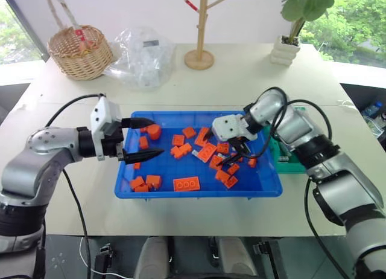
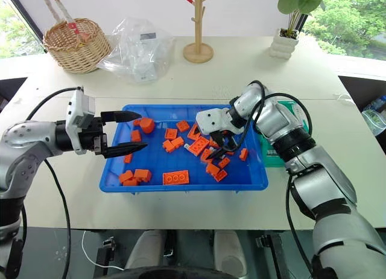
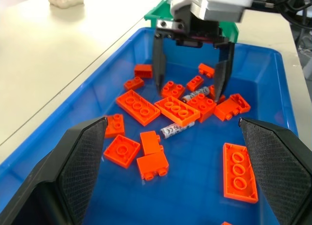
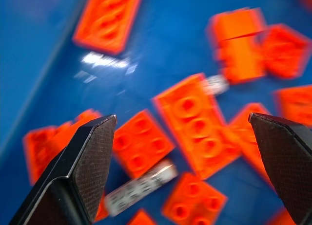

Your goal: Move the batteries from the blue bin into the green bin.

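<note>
The blue bin lies mid-table, strewn with orange bricks. Two batteries show among the bricks in the left wrist view: one lies partly under the edge of a brick, the other sits between bricks. My right gripper points down over the bin's right half, open, its tips either side of that second battery and just above the bricks. In the right wrist view a battery lies below the spread fingers. My left gripper hovers open and empty over the bin's left part. The green bin peeks out behind my right arm.
A wicker basket, a crumpled clear plastic bag, a wooden stand and a potted plant line the far side of the table. Bare tabletop runs in front of the blue bin.
</note>
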Tool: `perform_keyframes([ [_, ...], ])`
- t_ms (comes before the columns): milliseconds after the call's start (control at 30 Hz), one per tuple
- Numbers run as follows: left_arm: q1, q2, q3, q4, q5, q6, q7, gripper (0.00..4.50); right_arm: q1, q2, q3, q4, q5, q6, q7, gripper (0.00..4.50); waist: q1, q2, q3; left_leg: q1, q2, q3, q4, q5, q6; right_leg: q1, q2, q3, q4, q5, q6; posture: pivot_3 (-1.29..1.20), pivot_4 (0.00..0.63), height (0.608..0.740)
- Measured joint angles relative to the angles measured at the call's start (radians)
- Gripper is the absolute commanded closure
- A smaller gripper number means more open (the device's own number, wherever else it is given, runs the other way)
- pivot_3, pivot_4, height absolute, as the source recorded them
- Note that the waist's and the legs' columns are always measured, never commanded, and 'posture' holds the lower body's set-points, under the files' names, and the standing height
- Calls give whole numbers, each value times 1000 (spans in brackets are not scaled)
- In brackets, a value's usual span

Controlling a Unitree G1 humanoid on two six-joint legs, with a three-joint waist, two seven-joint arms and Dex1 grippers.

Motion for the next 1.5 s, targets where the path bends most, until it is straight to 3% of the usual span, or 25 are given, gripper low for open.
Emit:
perform_keyframes([
  [233,32,0,31,-50,-18,18,40,0,-127,141,11,292,-87,-206,-1,36,-3,0,0,1,1,0,0,1,-2,0,1,0,2,-2,-3,0,150,736],
  [633,64,3,65,-93,-37,39,74,0,-229,240,-11,585,-171,-363,-28,36,-3,0,-1,4,1,-1,0,2,-3,3,0,0,2,-2,-4,0,150,736],
  [967,44,6,65,-91,-40,41,73,0,-240,288,-28,628,-209,-367,-15,36,-19,-1,-1,17,2,-3,-3,1,-4,16,0,-1,1,-2,-5,0,150,736],
  [1333,36,6,62,-91,-40,41,76,0,-243,310,-39,642,-198,-282,43,36,-25,0,-1,17,4,-3,-3,1,-4,15,0,-1,1,-2,-5,0,150,736],
  [1500,23,3,62,-91,-40,41,84,0,-269,312,36,663,-134,-204,43,36,-26,0,0,17,5,-2,-4,1,-4,14,0,0,1,-2,-5,0,150,736],
])
